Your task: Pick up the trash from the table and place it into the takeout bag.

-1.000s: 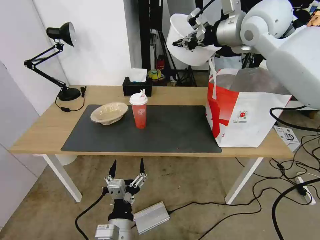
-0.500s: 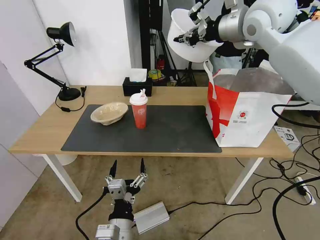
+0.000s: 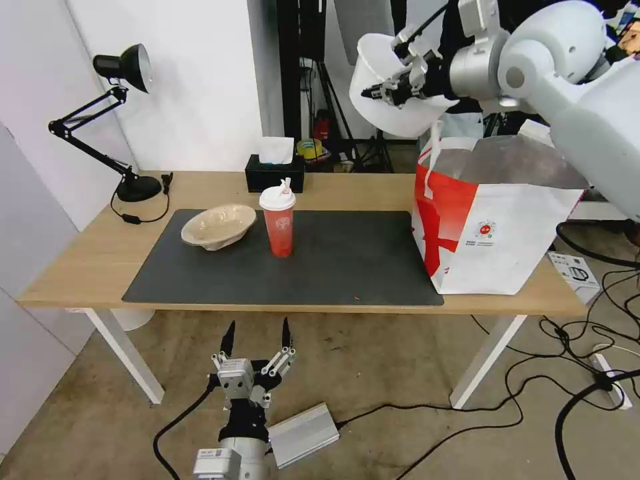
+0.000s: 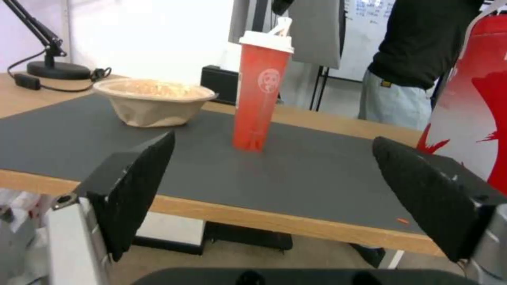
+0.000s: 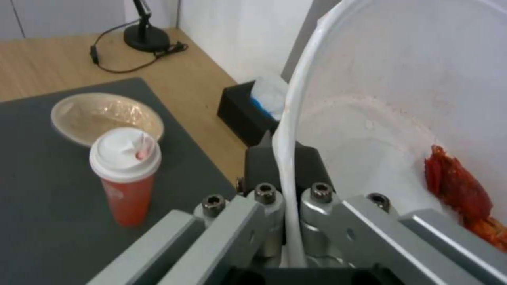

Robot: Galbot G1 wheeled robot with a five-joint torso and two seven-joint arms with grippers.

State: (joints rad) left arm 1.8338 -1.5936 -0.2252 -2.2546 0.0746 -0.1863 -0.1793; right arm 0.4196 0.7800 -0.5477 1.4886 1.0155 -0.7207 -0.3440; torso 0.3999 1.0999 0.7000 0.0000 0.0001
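We see the right gripper (image 3: 390, 89) pinching the rim of the round white plastic bowl (image 3: 400, 110), tipped on its side, high above the table (image 3: 80, 267) beside the white-and-red takeout bag's (image 3: 493, 233) open foil-lined mouth.
Below the table's near edge our left gripper (image 3: 257, 340) hangs spread wide and empty; the red paper cup (image 3: 278, 223) stands upright beside the shallow beige pulp bowl (image 3: 218, 226) on the smooth grey mat (image 3: 333, 267).

two bowls (image 3: 219, 226), one cup (image 3: 279, 222), one bag (image 3: 493, 220)

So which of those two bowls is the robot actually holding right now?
The white bowl, with red scraps inside. The right gripper pinches its rim, high beside the takeout bag. The beige bowl sits untouched on the table's grey mat.
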